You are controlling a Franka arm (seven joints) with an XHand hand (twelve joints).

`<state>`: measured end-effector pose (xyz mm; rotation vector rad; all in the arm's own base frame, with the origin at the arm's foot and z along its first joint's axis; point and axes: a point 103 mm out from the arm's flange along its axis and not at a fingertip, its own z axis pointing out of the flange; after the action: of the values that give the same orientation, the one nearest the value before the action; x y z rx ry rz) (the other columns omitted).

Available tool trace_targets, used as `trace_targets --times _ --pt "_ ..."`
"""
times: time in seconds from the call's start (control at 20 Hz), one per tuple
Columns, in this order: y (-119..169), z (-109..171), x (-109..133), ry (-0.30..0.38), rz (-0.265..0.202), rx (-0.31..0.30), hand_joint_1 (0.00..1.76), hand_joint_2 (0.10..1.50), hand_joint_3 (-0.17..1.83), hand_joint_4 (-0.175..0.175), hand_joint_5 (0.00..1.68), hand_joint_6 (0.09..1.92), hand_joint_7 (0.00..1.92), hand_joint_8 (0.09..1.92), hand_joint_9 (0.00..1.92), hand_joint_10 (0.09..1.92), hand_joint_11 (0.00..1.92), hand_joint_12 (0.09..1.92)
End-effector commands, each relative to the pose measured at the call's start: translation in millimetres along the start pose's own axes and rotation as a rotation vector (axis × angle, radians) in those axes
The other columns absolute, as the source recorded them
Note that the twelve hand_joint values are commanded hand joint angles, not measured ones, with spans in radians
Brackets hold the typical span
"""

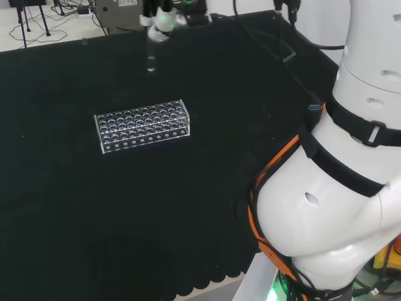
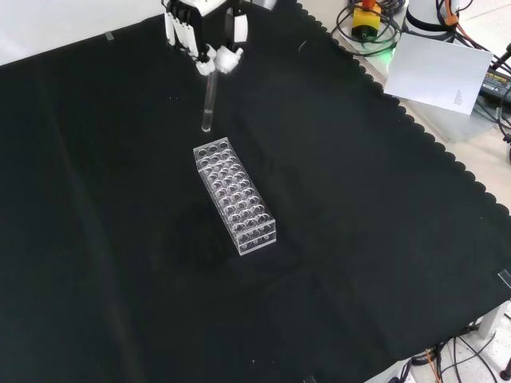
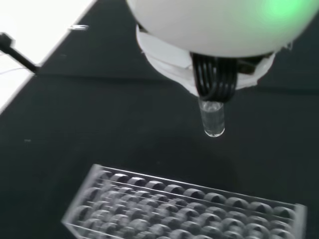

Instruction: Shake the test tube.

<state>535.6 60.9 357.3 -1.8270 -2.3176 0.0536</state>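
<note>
Above the black cloth (image 2: 359,239), just beyond the clear rack (image 2: 235,194), the hand (image 2: 200,36) pinches the test tube (image 2: 208,102) by its top, likely light, slippery, breakable glass best held near the rim.

No readable text or labels.

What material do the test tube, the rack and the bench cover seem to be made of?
The test tube, held in the hand, looks like clear glass or plastic: the black cloth shows through it. The rack seems clear, glossy plastic, with bright edges and see-through walls. The cover is matte black fabric with a scalloped edge.
</note>
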Motion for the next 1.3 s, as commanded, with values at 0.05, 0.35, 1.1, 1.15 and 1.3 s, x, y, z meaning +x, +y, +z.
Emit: trace_targets --times 0.05,0.35,1.1,1.15,1.3 --pt "-19 -4 -42 -0.043 0.092 0.007 1.45 0.45 0.85 -0.175 1.50 0.28 1.63 0.27 1.50 0.22 1.17 1.13" --pt "-23 -7 -53 -0.056 0.110 0.005 1.45 0.45 0.85 -0.175 1.50 0.28 1.63 0.27 1.50 0.22 1.17 1.13" --pt "10 7 22 0.015 -0.060 0.016 1.45 0.45 0.84 -0.175 1.53 0.22 1.64 0.25 1.51 0.19 1.17 1.13" --pt "11 8 27 0.018 -0.072 0.018 1.45 0.45 0.84 -0.175 1.52 0.23 1.64 0.24 1.52 0.18 1.17 1.13" --pt "15 12 39 0.017 -0.107 0.031 1.45 0.45 0.84 -0.175 1.52 0.24 1.64 0.24 1.52 0.18 1.17 1.13"
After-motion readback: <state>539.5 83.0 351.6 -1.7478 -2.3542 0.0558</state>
